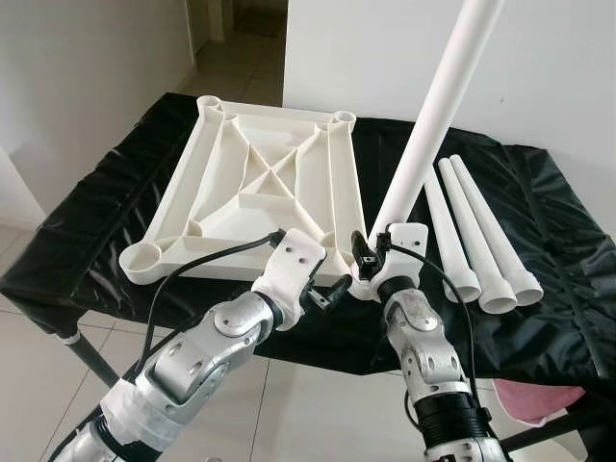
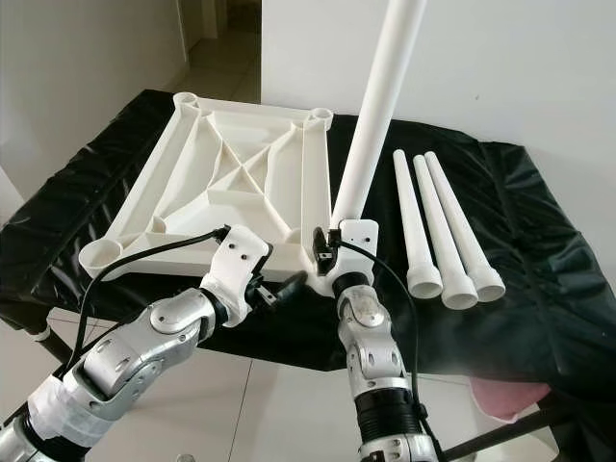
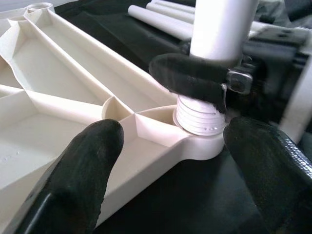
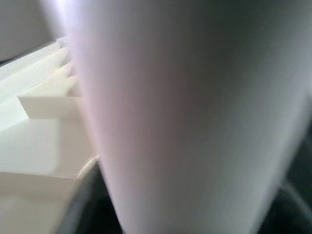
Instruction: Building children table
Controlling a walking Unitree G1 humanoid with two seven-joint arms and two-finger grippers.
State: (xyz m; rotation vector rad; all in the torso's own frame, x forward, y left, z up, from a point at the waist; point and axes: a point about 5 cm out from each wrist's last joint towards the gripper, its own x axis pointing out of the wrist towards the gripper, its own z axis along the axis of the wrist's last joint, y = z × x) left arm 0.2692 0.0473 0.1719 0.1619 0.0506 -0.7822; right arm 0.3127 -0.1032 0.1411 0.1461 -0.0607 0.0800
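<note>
Tabletop [image 1: 260,183], white plastic, lies upside down on the black-covered surface [image 1: 87,241], ribs facing up, round sockets at its corners. I see the right hand [image 1: 371,262] pinching a long white leg [image 1: 433,115] near its lower end; the leg stands tilted, its threaded end seated in the near right corner socket [image 3: 202,144] of the tabletop. In the left wrist view one black finger [image 3: 190,78] of that hand wraps the leg just above the threads. Left hand [image 1: 327,292] sits at the tabletop's near edge, just beside that socket, fingers spread and holding nothing. Three spare legs [image 1: 476,231] lie side by side on the surface to the right of the tabletop, flared ends toward me. Pink cloth [image 1: 539,399] shows below the surface's near right edge.
</note>
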